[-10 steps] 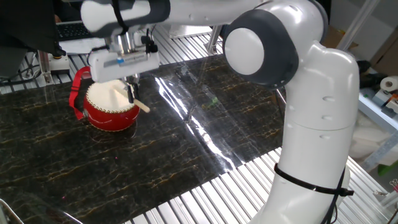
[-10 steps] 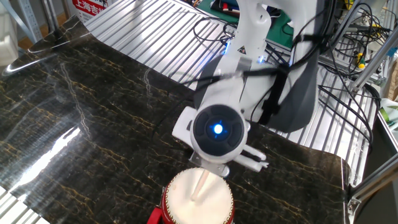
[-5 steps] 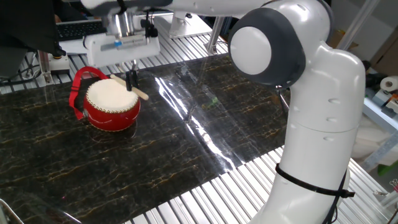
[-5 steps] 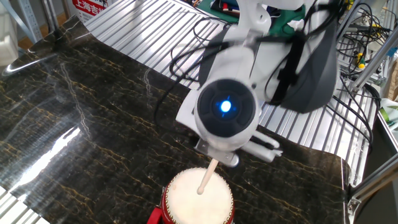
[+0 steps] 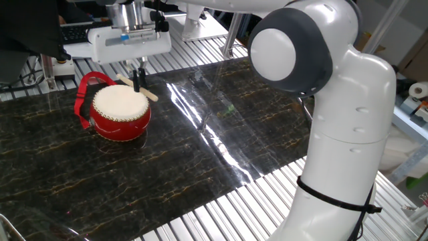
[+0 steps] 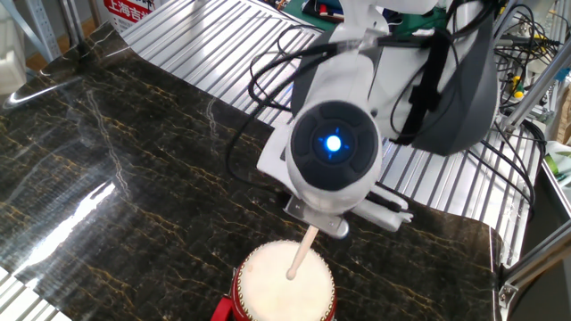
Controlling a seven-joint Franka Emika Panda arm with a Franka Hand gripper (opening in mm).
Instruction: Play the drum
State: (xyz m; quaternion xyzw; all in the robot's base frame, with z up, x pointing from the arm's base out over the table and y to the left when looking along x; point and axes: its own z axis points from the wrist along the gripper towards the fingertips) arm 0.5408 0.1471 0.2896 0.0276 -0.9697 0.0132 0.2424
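Sitting higher than 1 s ago: end effector (image 5: 138, 80) lifted off the drum (image 5: 120, 111), w/ thin wooden stick (image 5: 139, 90) raised along. Earlier, stick lying low across the skin head; now only its tip hovering at or just over the cream head, seen in the other fixed view (image 6: 299, 259), contact unclear. Drum itself staying put, same spot on the dark marble-look desk (image 5: 200, 154), red strap (image 5: 83, 97) looping off its far side from the arm.

Fingers together, clamped on stick near its middle, stick tilting down toward drum head. Drum sitting directly below end effector & slightly toward the strap side, upright, studded rim showing. In the other fixed view, arm w/ blue-lit joint (image 6: 334, 143) hanging just above drum (image 6: 284, 283), blocking the fingers.
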